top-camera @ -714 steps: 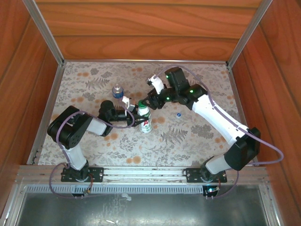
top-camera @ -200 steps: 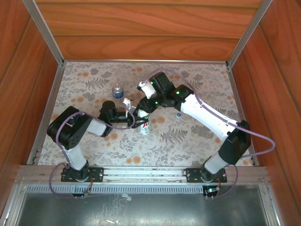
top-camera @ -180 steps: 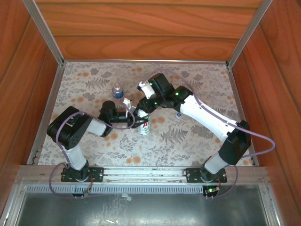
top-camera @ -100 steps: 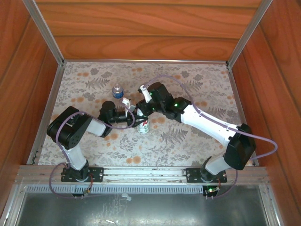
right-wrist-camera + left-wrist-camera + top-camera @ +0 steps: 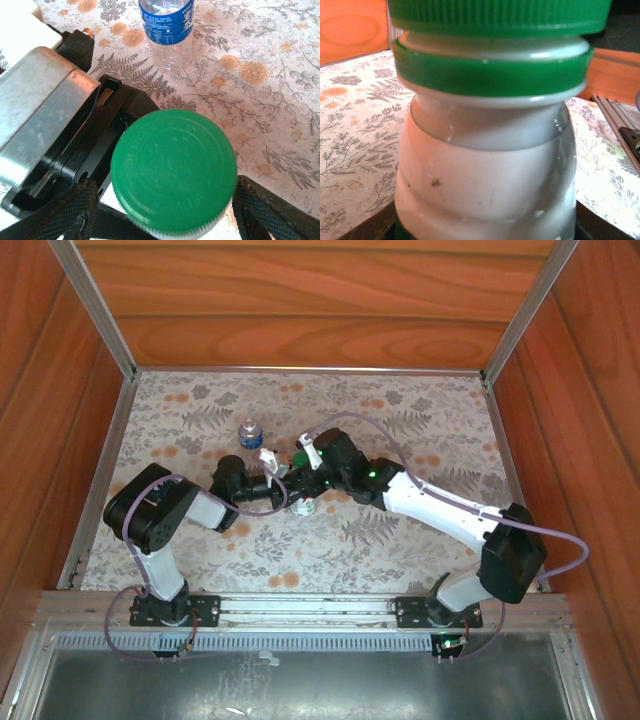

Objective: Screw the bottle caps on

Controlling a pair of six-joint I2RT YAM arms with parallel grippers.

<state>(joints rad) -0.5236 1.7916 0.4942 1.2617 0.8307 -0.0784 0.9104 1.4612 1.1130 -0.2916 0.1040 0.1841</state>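
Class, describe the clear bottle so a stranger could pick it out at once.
On the floral table, look left of centre, toward the back. A short clear bottle stands upright there. Its blue label distinguishes it from the white bottle with the green cap.

The dark green cap (image 5: 174, 170) is sitting squarely on the neck of the upright white bottle (image 5: 485, 175). The clear, blue-labelled bottle (image 5: 167, 30) is standing upright apart from it.

Reddish wood-panelled walls (image 5: 310, 300) on three sides, edged with aluminium rails (image 5: 93, 305); tabletop under fern-and-flower patterned cloth (image 5: 420, 530); grey metal sheet (image 5: 300, 680) along near edge; even, soft light.
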